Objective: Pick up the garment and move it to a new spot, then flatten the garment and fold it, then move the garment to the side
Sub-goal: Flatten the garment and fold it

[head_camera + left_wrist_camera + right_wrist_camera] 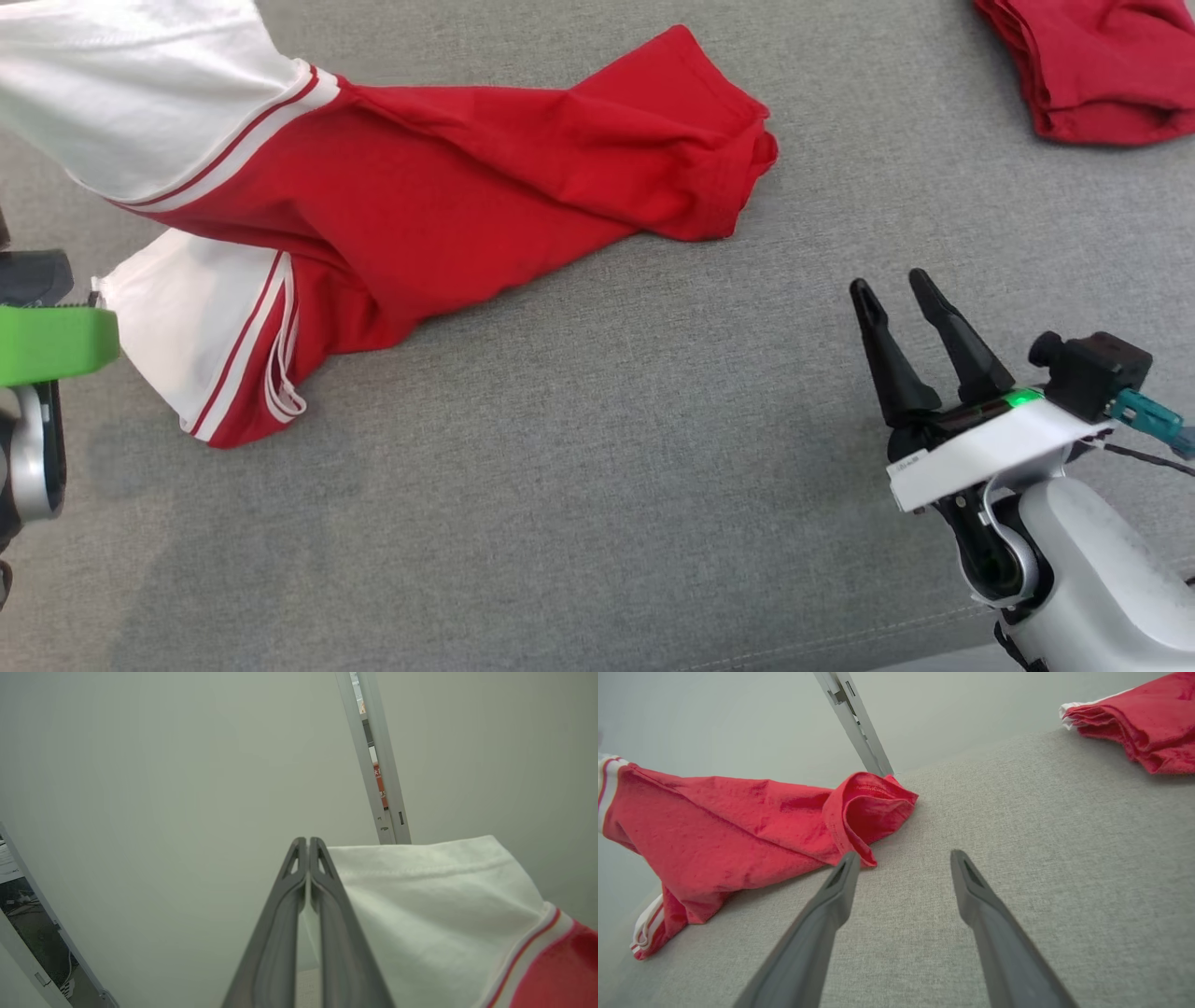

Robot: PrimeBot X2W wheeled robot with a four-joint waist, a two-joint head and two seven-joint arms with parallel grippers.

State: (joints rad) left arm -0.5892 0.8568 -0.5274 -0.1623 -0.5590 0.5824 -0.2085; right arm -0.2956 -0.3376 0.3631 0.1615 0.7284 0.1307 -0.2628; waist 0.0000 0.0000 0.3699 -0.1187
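My left gripper (308, 844) is at the left edge of the grey surface (597, 467). Its two fingers are pressed together, with a fold of the white sleeve (420, 905) pinched between them, as far as I can judge from the left wrist view. I think I hold the sleeve there because it is a corner of the garment (448, 196), and a corner gives me control when I carry the cloth to another place. The garment is over the far left part of the grey surface. Its white end is raised off the surface near my left gripper, while the red body slopes down and lies on the surface toward the middle. Its long axis therefore goes from left to right across the grey surface, and the crumpled red hem (738, 159) points to the right and slightly away from me. The cloth is wrinkled and partly doubled, so I judge that flattening is not yet done. My right gripper (892, 282) moves above the near right part of the grey surface, fingers wide apart and holding nothing. I think it is on its way to take the hem. A folded red garment (1102, 75) lies at the far right corner of the grey surface, well apart from mine.
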